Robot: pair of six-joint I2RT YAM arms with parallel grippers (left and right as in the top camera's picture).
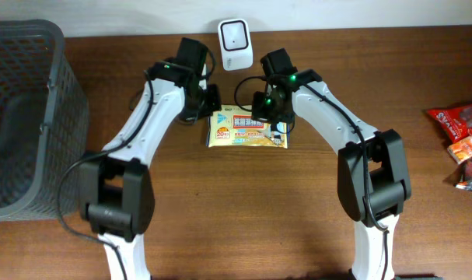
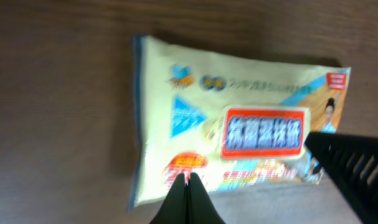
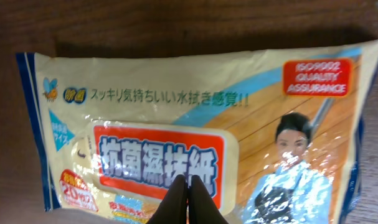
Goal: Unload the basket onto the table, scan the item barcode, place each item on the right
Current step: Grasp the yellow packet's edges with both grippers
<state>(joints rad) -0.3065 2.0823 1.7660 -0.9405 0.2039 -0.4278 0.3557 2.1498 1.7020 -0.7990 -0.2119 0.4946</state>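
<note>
wipes pack (image 1: 249, 130) flat on table, label up, just in front of scanner (image 1: 234, 34) | left gripper (image 2: 187, 179) closed tight at its edge | right gripper (image 3: 189, 182) closed over the label | barcode's probably underneath, needs lifting imo

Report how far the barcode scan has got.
Done: nothing visible yet; the pack lies label-up on the table, short of the scanner. In hand: the left end effector and right end effector are shut over it. Remaining: lift it and present the barcode, unseen here.
</note>
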